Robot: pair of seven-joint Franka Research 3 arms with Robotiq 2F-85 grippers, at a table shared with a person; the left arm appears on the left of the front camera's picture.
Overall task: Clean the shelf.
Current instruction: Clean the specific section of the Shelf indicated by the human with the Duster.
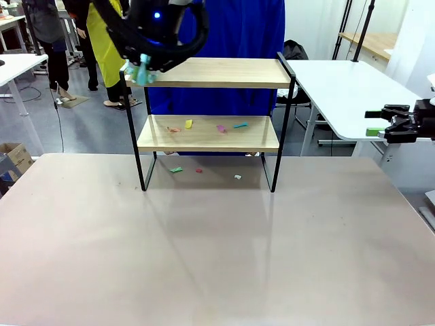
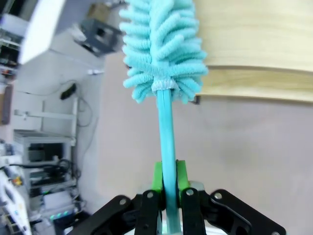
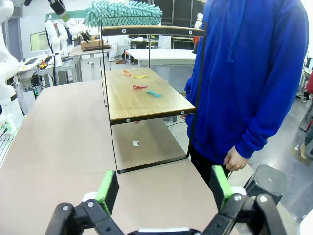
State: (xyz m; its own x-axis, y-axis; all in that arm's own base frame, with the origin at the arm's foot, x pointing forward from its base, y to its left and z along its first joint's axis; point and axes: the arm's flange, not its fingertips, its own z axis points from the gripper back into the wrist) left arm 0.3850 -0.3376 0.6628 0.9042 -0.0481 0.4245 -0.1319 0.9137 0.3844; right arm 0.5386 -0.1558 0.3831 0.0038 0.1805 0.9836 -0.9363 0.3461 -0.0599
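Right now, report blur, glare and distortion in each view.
Front view: the duster at the shelf top is smeared, the table has soft sheen. Left wrist view: duster sharp, background soft. Right wrist view: sharp, shelf frame bowed.

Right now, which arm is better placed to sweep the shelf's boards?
Left, I'd say. The left tool is shut on the teal duster, whose head is at the left end of the shelf's top board. The right tool stands open and empty, well off to the shelf's right.
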